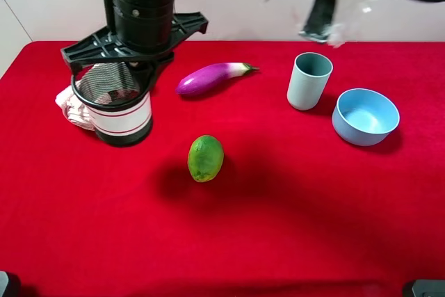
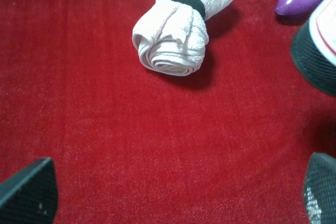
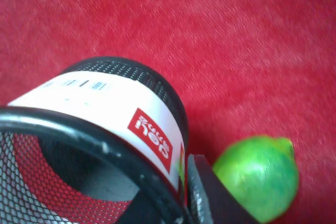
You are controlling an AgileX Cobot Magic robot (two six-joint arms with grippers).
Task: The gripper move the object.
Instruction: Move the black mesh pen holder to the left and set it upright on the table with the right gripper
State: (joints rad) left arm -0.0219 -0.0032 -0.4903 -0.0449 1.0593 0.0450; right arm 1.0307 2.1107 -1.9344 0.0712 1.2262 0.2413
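Note:
The black mesh cup with its white, red-striped band is held up above the red cloth at the left. A large black arm comes down over it. Its gripper sits at the cup's right wall. In the right wrist view the cup fills the near left. My right gripper has one finger against the outside of the wall. The other finger is hidden inside the cup. My left gripper is open and empty above bare cloth, with the cup off to one side.
A rolled white towel lies clear of the cup's left side. A purple eggplant lies behind it to the right and a green lime in front to the right. A teal cup and blue bowl stand at the right, under a blurred shape.

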